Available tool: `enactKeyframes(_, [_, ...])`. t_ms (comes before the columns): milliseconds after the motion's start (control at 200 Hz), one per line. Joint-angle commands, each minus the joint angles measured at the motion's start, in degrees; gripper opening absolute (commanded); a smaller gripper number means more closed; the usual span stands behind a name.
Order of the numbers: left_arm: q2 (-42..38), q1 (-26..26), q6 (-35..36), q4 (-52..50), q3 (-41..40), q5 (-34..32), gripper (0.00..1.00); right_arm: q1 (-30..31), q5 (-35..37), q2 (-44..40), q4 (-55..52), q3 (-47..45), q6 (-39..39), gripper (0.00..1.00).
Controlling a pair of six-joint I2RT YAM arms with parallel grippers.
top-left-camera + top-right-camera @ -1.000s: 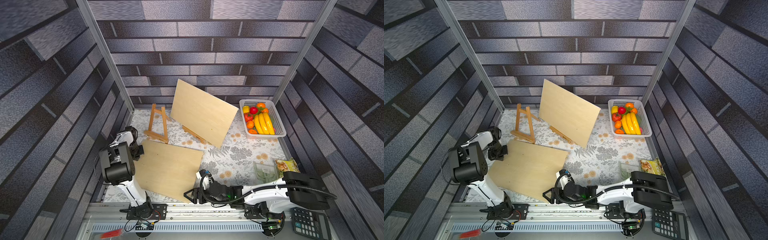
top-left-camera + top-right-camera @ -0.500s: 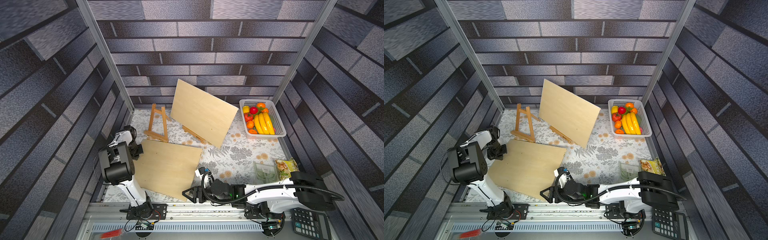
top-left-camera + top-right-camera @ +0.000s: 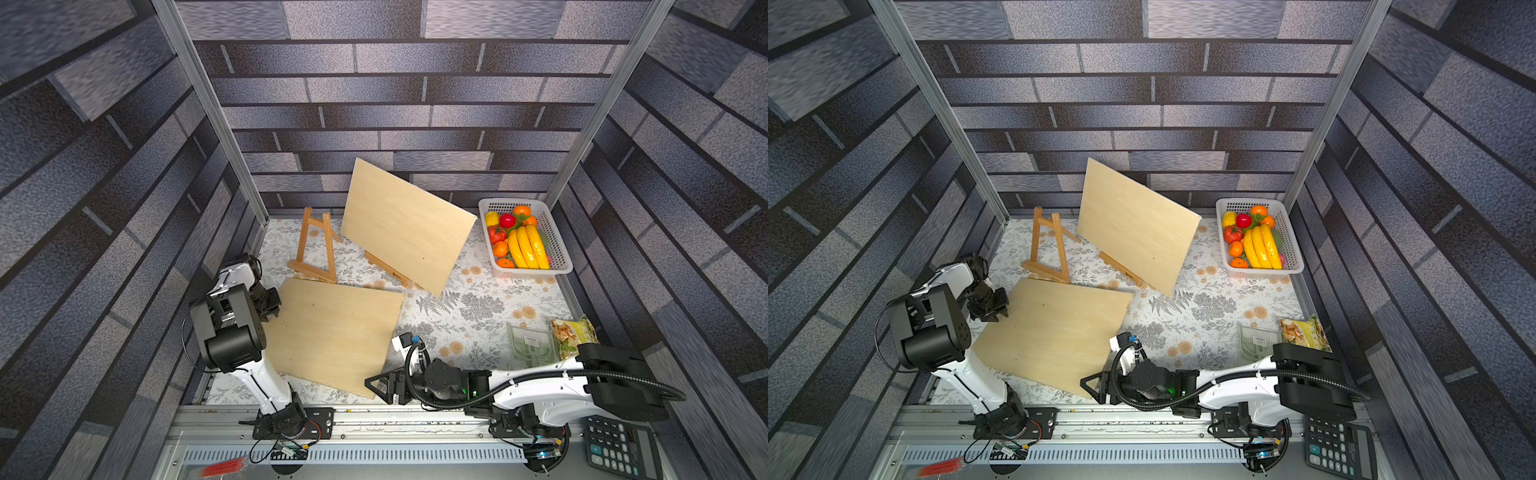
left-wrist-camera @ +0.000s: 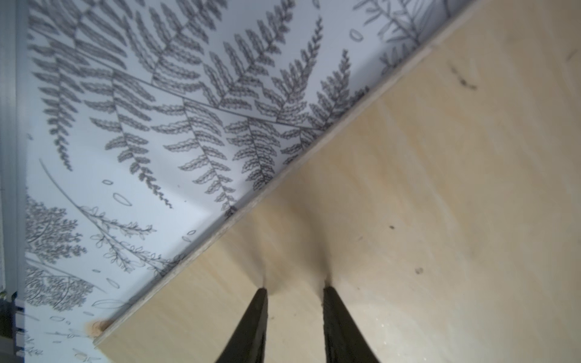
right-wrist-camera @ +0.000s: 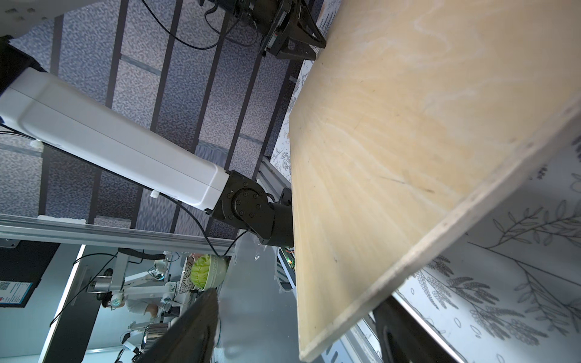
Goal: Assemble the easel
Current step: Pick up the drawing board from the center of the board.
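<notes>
"Plywood, the loose board (image 3: pixel 332 332)? How did you reckon it would handle?"

"Thin, stiff and light, I judged, with a smooth face that a pad could skid on. It lay on the near left part of the floral-covered tabletop (image 3: pixel 465 299), and in the right wrist view its near corner seemed lifted clear of it. It was best taken by the edges, one jaw over and one under, at two opposite sides so that it would not swing."

"And the pincers?"

"The right gripper (image 3: pixel 376 388), by the near edge, stood wide with that near corner between its jaws. I could not tell whether the lower one touched the wood. The left gripper (image 4: pixel 295 287), at the board's side by the tabletop's left edge, showed a narrow gap and clamped nothing, its tips over the top face."

"Room beyond?"

"Tight. Just past the board's far edge stood an empty wooden easel (image 3: pixel 316 249), towards the far left corner. Beside it a second board (image 3: pixel 407 224) leaned on a second easel (image 3: pixel 388 269). A white basket (image 3: pixel 532 272) of fruit sat in the far right corner, and brick-patterned walls (image 3: pixel 415 104) closed three sides."
</notes>
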Motion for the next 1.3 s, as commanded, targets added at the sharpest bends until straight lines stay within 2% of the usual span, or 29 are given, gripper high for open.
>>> enactKeyframes(0, [6.5, -1.2, -0.6, -2.9, -4.5, 11.6, 0.44, -0.4, 1.7, -1.5, 13.9, 5.4, -3.4, 0.78])
enactKeyframes(185, [6.1, -1.0, -0.9, -3.7, -4.5, 12.7, 0.58, -0.4, 1.2, -1.0, 13.5, 7.2, -5.4, 0.78])
enactKeyframes(291, [5.3, -0.9, -0.9, -4.7, -4.0, 13.3, 0.71, -0.4, 2.1, 0.1, 15.8, 6.7, -5.5, 0.78])
enactKeyframes(356, [4.0, -0.6, -1.1, -5.2, -3.9, 13.7, 0.73, -0.4, 2.9, 0.9, 18.1, 5.8, -5.1, 0.77])
enactKeyframes(371, [3.7, -0.5, -1.1, -5.2, -3.8, 13.9, 0.8, -0.4, 3.1, 1.1, 18.6, 5.6, -5.0, 0.77])
enactKeyframes(386, [3.4, -0.3, -1.2, -5.3, -3.9, 14.2, 0.96, -0.4, 3.5, 1.2, 19.1, 5.3, -4.9, 0.77])
enactKeyframes(401, [3.1, -0.2, -1.3, -5.3, -3.9, 14.5, 1.0, -0.4, 3.8, 1.4, 19.8, 5.0, -4.8, 0.77])
enactKeyframes(541, [3.1, 1.2, -1.7, -5.8, -4.1, 17.5, 1.0, -0.4, 5.4, 3.6, 25.2, 4.1, -4.9, 0.77])
enactKeyframes(706, [3.8, 0.9, -1.6, -5.3, -4.9, 18.4, 0.98, -0.5, 3.8, 7.1, 26.5, 7.6, -5.0, 0.74])
enactKeyframes(747, [4.1, 0.8, -1.5, -5.4, -4.8, 18.6, 0.98, -0.5, 3.4, 8.1, 26.8, 8.3, -4.4, 0.71])
enactKeyframes(782, [4.4, 0.8, -1.5, -5.5, -4.8, 18.7, 0.97, -0.6, 3.1, 9.1, 26.4, 9.2, -3.5, 0.61])
enactKeyframes(812, [4.6, 0.7, -1.5, -5.5, -4.8, 18.7, 0.97, -0.7, 2.9, 9.4, 25.3, 9.9, -2.7, 0.57])
enactKeyframes(837, [4.7, 0.5, -1.5, -5.5, -4.7, 18.8, 0.97, -0.7, 3.0, 9.5, 24.0, 10.5, -2.1, 0.55])
enactKeyframes(942, [5.1, 0.3, -1.4, -5.5, -4.7, 19.0, 0.97, -0.7, 3.7, 8.0, 14.9, 13.0, -0.6, 0.34])
enactKeyframes(987, [5.1, 0.1, -1.4, -5.5, -4.8, 19.1, 0.97, -0.7, 4.2, 6.4, 9.2, 14.1, -0.2, 0.22])
enactKeyframes(1037, [5.0, 0.1, -1.4, -5.5, -4.8, 19.1, 0.97, -0.7, 6.4, 4.0, 0.3, 15.1, 1.8, 0.0])
enactKeyframes(1193, [3.2, 0.3, -1.7, -5.9, -4.7, 18.6, 1.0, -0.8, 11.4, -6.7, -27.0, 15.5, 8.4, 0.0])
enactKeyframes(1293, [0.5, 0.2, -2.4, -7.0, -4.7, 18.2, 1.0, -0.7, 12.2, -15.0, -49.2, 17.5, 13.0, 0.0])
